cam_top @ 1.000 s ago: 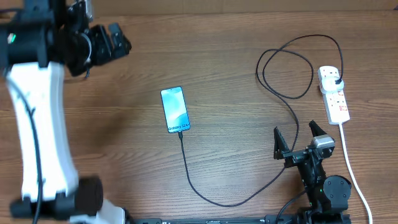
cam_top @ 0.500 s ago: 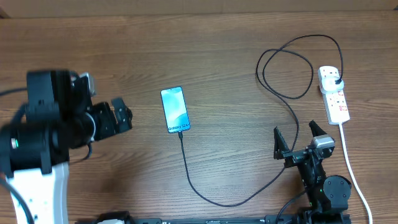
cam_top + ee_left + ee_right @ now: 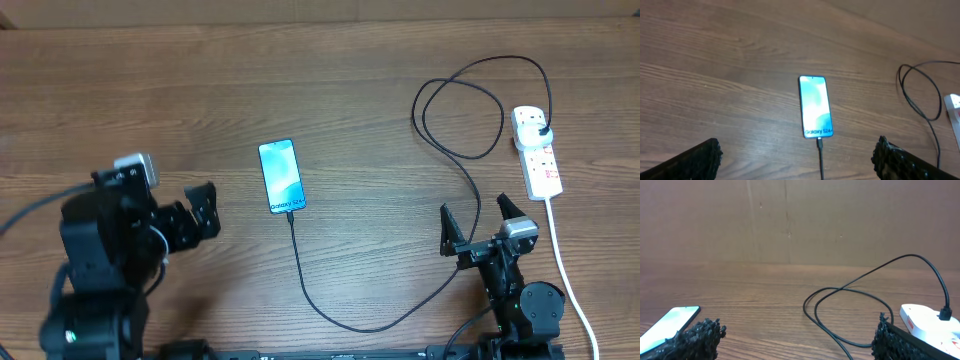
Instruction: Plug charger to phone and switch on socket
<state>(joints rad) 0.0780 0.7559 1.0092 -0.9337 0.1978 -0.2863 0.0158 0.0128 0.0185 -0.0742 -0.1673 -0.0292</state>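
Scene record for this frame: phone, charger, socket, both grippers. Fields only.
phone: lying flat, screen lit, white text band at its near end
socket: white strip far right; switch state too small to tell
charger: connector tip at phone's text end, looks inserted; cable loops right to a black plug seated in socket's far end
left gripper: open, empty, left of phone, not touching it
right gripper: open, empty, on the near side of socket, touching nothing

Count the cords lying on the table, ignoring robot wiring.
2. The black charger runs from the phone to the socket; the socket's white cord trails toward the near right edge.
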